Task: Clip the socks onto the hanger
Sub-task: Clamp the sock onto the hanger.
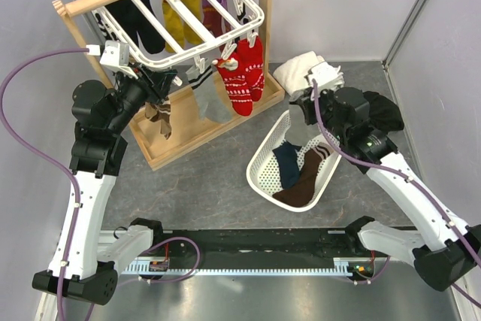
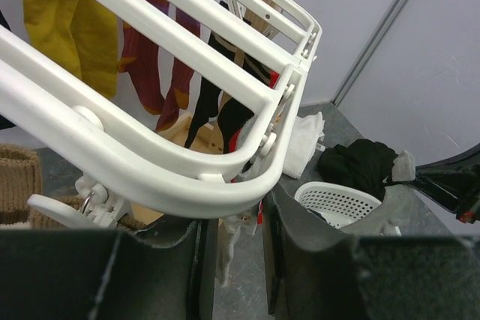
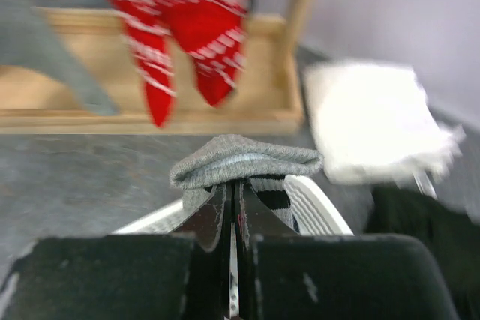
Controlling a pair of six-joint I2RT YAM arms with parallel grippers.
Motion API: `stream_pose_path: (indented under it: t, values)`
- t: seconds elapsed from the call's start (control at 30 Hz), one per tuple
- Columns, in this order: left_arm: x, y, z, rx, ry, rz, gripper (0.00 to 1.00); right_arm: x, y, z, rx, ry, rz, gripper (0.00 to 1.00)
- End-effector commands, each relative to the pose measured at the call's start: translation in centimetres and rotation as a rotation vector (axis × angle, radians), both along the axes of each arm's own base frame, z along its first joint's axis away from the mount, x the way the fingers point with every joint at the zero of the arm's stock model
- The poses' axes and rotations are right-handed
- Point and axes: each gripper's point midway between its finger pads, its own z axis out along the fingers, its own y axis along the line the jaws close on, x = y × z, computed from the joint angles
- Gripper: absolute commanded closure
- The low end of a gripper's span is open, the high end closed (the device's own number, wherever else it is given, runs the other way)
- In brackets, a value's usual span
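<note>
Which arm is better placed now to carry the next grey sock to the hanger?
Right. The right gripper is shut on a grey sock above the basket. The left gripper is at the rim of the hanger, likely better for the pegs.

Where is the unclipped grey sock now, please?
In the right wrist view, the grey sock is pinched in the jaws of the right gripper, over the white basket.

The white slatted hanger (image 1: 252,14) is hanging tilted at far left. The red patterned pair (image 1: 244,80) and one grey sock (image 1: 209,99) are dangling from its near clips. A second grey sock (image 3: 244,159) is sitting pinched in the right gripper (image 3: 234,215).
</note>
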Motion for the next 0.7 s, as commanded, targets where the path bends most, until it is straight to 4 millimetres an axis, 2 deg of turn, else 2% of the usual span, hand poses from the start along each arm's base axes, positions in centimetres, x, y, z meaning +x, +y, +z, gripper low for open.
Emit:
stream_pose_path:
  t: [0.0,0.03,0.17,0.27,0.53,0.67]
  values:
    - [-0.7,-0.9,0.6,-0.004,0.008,-0.052,0.98,-2.2,5.7,6.8,-0.022,-0.221,0.284,1.00]
    - [-0.8,-0.9,0.7,-0.006,0.008,-0.055,0.98,-3.0,7.2,7.2,-0.013,-0.233,0.351,1.00]
    - [-0.8,-1.2,0.8,-0.010,0.014,-0.071,0.98,-3.9,11.2,9.3,0.028,-0.283,0.476,1.00]
    - [-0.9,-1.3,0.9,-0.015,0.015,-0.079,0.98,-4.6,14.2,10.1,0.041,-0.310,0.559,1.00]
    - [-0.9,-1.6,0.9,-0.024,0.022,-0.096,0.98,-6.3,21.5,10.8,0.034,-0.349,0.727,1.00]
    - [-1.1,-1.7,1.0,-0.023,0.022,-0.102,0.98,-6.0,24.4,10.6,0.019,-0.361,0.770,1.00]
